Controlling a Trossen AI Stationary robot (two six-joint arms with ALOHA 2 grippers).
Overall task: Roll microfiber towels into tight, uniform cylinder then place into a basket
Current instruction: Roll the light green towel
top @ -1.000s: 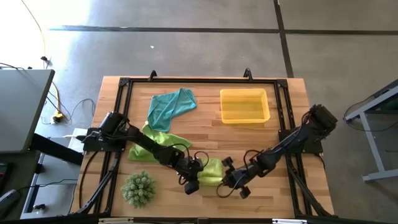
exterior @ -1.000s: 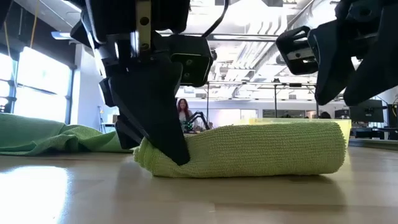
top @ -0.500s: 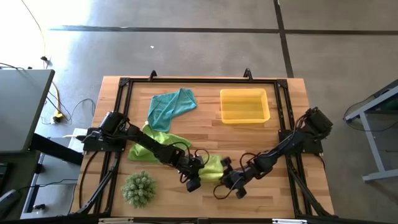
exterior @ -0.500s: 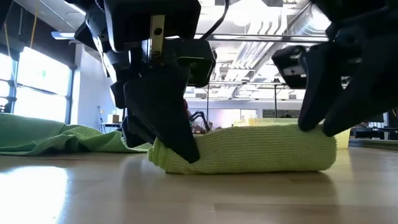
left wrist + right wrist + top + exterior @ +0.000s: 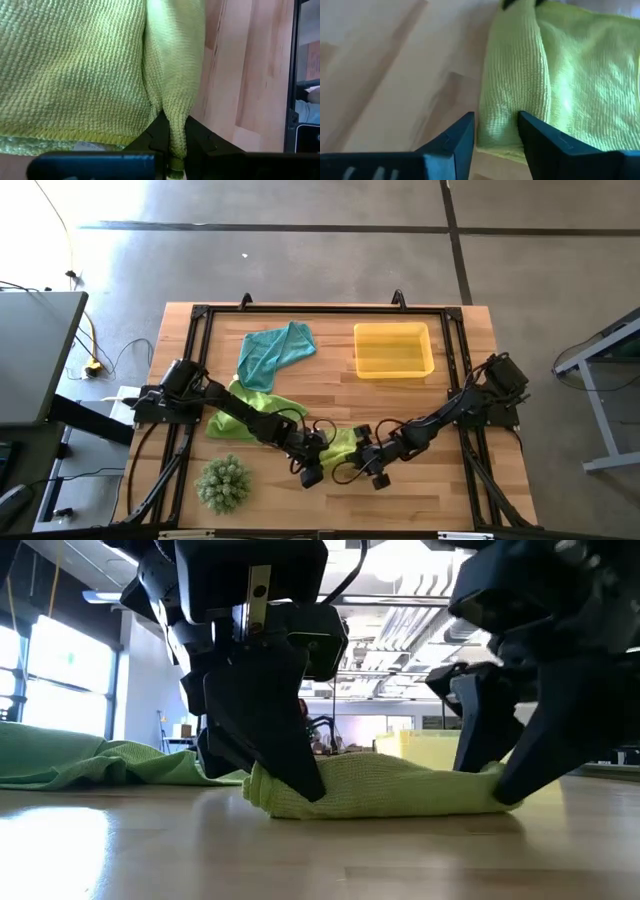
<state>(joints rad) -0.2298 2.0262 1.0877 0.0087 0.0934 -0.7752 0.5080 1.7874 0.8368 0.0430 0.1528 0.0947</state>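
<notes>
A rolled lime-green towel [image 5: 341,448] lies on the table near the front edge, and shows from the side in the low view [image 5: 390,790]. My left gripper [image 5: 314,462] is shut on its left end. My right gripper [image 5: 364,460] is part open at its right end. A second lime-green towel [image 5: 243,406] lies spread under the left arm. A teal towel [image 5: 275,351] lies crumpled at the far left. The yellow basket [image 5: 360,348] stands at the far right, with nothing in it. My left gripper pinches a fold at the roll's left end [image 5: 176,107] between its two fingers, which slant down from the table's left. That end rests on the table [image 5: 262,798]. My right gripper has the roll's right end [image 5: 501,117] between its two fingers [image 5: 528,765], which slant down from the table's right. The end is pressed flat and lies on the table.
A spiky green ball plant [image 5: 222,483] stands at the front left, close to the left arm. Bare wood lies between the roll and the basket. The black frame rail [image 5: 320,310] runs round the table top.
My right gripper has gone toward the table's left and down, from beside the roll onto its right end. The roll has become shorter and lower, and its right end is squashed. My left gripper has shifted slightly right with the roll's left end.
</notes>
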